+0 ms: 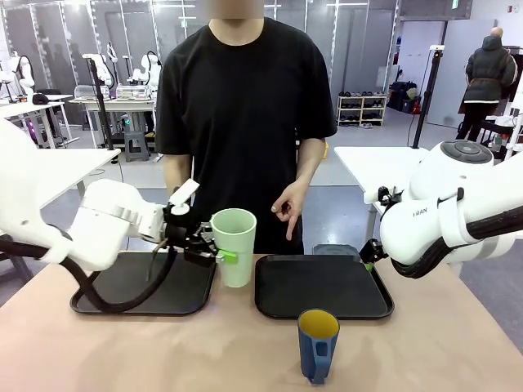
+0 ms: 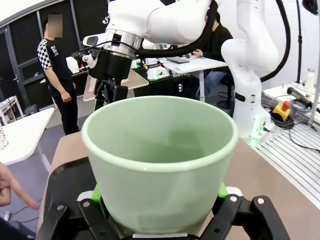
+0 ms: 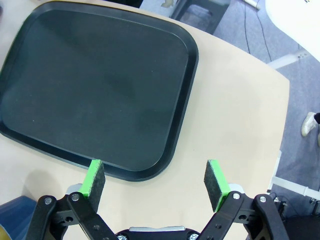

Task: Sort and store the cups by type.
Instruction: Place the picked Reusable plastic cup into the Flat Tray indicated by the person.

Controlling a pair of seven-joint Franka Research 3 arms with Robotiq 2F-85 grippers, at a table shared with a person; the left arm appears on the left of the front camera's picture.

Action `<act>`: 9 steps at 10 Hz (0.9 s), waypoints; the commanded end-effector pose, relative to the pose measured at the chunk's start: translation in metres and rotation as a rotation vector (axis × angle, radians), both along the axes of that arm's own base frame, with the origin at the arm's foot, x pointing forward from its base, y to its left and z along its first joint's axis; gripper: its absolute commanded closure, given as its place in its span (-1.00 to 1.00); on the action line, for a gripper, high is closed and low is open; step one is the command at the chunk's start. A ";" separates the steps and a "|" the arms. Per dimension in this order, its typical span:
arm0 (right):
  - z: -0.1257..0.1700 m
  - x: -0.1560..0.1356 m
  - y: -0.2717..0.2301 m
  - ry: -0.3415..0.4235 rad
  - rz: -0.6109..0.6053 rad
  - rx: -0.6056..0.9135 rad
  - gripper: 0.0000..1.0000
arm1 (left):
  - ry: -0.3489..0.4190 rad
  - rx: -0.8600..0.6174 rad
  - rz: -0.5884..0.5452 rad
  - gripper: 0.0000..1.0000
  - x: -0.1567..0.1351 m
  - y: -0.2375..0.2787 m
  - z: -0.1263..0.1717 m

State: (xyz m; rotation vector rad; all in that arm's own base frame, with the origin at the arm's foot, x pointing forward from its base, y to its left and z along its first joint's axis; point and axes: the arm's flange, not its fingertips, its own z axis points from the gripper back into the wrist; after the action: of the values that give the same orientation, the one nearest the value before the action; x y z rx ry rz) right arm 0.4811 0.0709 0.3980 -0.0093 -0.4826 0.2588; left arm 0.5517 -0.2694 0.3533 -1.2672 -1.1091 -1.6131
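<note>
The tall pale green tumbler is held upright above the table between the two black trays. My left gripper reaches it from the left, and its green pads press on both sides of the tumbler below the rim. The dark blue mug with a yellow inside stands near the table's front edge, its handle toward me. My right gripper hangs open and empty over the bare table beside the right tray's corner. A sliver of the blue mug shows at its lower left.
The left black tray and the right black tray lie side by side, both empty. A person in black stands at the far side, one hand pointing down toward the right tray. The table edge is close to my right gripper.
</note>
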 end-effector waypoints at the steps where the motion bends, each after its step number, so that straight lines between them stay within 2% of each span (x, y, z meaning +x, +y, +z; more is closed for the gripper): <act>1: -0.001 -0.001 0.000 -0.001 0.003 -0.003 -1.00 | 0.031 -0.029 0.028 -0.75 0.018 -0.022 0.001; 3: -0.001 -0.001 0.000 -0.001 0.003 -0.003 -1.00 | 0.006 -0.012 0.001 -0.75 0.005 -0.013 -0.002; 8: -0.001 -0.001 0.000 -0.001 0.003 -0.003 -1.00 | 0.010 -0.017 0.004 -0.75 0.011 -0.016 -0.007; 9: -0.001 -0.001 0.000 -0.001 0.003 -0.003 -1.00 | 0.005 -0.033 -0.027 -0.75 0.014 -0.026 -0.011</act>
State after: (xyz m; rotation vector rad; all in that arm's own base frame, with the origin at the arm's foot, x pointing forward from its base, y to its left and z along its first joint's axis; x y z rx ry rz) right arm 0.4811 0.0709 0.3980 -0.0093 -0.4826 0.2588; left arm 0.5619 -0.2875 0.3448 -1.2890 -1.1179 -1.5974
